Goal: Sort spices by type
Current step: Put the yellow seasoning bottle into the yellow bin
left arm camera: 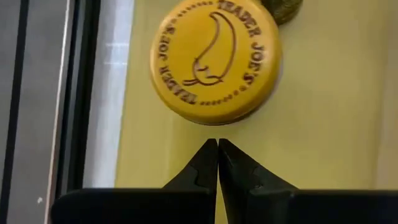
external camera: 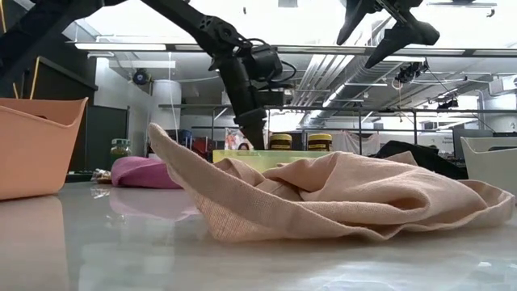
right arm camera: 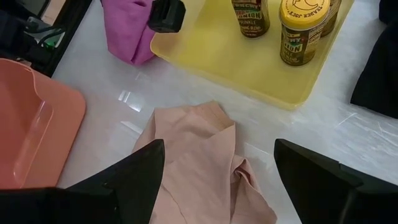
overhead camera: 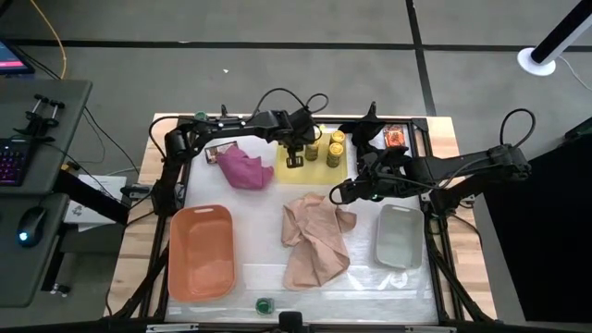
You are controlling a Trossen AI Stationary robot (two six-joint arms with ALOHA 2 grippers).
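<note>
Three yellow-lidded jars (overhead camera: 333, 158) stand in the yellow tray (overhead camera: 319, 173). My left gripper (overhead camera: 294, 161) points down over that tray, shut, with its tips (left arm camera: 217, 144) just beside one jar's lid (left arm camera: 214, 59). My right gripper (overhead camera: 344, 192) hangs open above the tan cloth (right arm camera: 199, 162), its fingers well apart and touching nothing. One green-lidded jar (overhead camera: 264, 303) stands at the near edge and another (overhead camera: 200, 117) at the far left corner. An orange-red packet (overhead camera: 395, 137) lies at the far right, and a brown packet (overhead camera: 218, 153) lies next to the pink cloth.
The pink cloth (overhead camera: 242, 169) lies left of the yellow tray, and the tan cloth (overhead camera: 314, 240) is crumpled mid-table. A black cloth (overhead camera: 370, 139) lies right of the jars. The orange tray (overhead camera: 199, 252) sits near left and the grey tray (overhead camera: 400, 236) near right.
</note>
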